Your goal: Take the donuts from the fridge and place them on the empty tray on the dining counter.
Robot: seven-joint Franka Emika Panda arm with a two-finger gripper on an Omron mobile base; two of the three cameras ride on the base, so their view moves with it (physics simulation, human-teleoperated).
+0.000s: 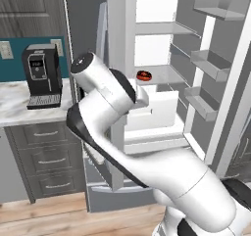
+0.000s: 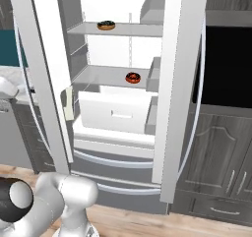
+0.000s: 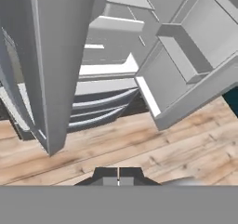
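Note:
The fridge (image 2: 177, 83) stands with both upper doors swung open onto its white inside. A tan donut with dark icing (image 2: 106, 25) lies on the upper shelf. On the middle shelf below rests a dark donut with red-orange icing (image 2: 133, 77), also seen past my arm as that donut (image 1: 143, 75). In the hand view my gripper (image 3: 118, 175) is shut with nothing in it, its tips pressed together and pointing down at the wooden floor in front of the fridge's lower drawers, beside a door edge (image 3: 56, 69). The tray and the dining counter are out of view.
A black coffee machine (image 1: 42, 76) sits on a marble worktop (image 1: 14, 103) over grey drawers, left of the fridge. The right door's bins (image 1: 208, 66) jut out into the room. Dark cabinets with a black opening (image 2: 229, 108) stand right of the fridge.

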